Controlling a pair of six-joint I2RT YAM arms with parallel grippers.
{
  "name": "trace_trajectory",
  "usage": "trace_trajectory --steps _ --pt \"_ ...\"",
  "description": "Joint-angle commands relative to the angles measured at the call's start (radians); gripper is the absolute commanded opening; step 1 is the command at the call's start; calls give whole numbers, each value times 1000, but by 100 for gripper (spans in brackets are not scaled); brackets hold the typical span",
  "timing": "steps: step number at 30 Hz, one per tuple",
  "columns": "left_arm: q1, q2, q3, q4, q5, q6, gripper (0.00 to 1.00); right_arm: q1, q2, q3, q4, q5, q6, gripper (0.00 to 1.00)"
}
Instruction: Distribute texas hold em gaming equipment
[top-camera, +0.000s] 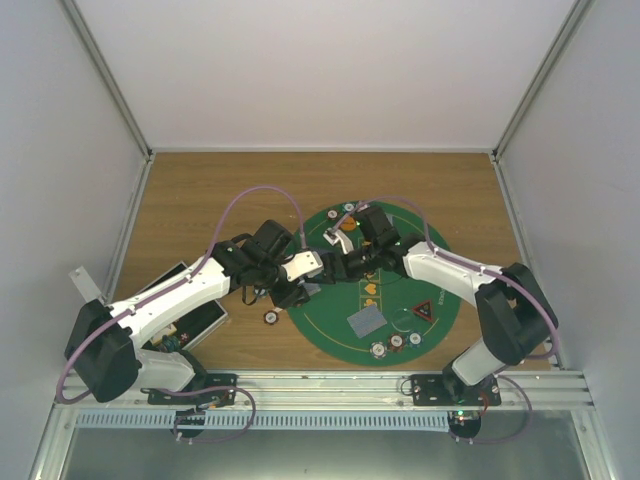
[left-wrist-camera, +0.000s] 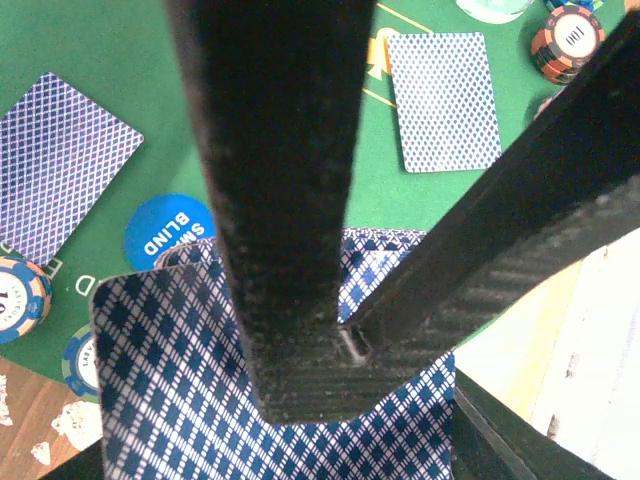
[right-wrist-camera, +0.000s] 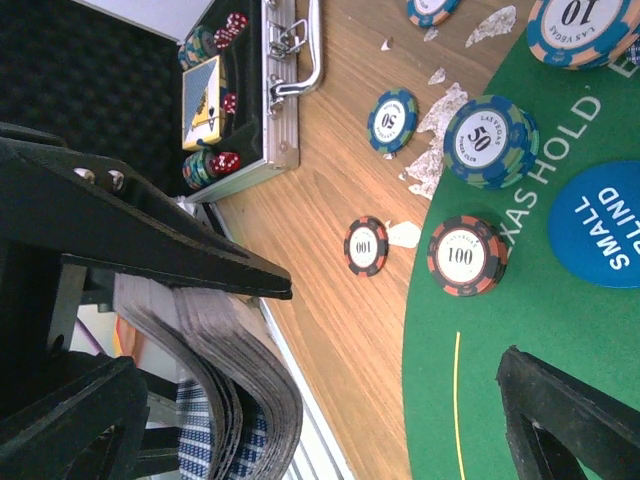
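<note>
The left jaws are clenched on a deck of playing cards (left-wrist-camera: 170, 390) over the green mat (left-wrist-camera: 100, 40). At their 10 o'clock lies the blue disc (left-wrist-camera: 165, 232); at 1 o'clock, a single card (left-wrist-camera: 443, 100). The right jaws stand released, a red-black chip (right-wrist-camera: 467, 255) at their 12 o'clock.

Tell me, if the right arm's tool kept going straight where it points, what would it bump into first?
The right tool would likely meet the left gripper and the deck it holds; depth is unclear.
</note>
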Motion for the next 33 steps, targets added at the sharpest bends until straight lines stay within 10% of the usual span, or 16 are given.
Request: trace_trajectory --steps 1,33 --pt "-3 -21 -6 40 7 7 53 15 23 21 2 0 -39 95" --pt "-3 -15 -5 41 6 7 53 -20 -58 18 -54 -64 -100 61"
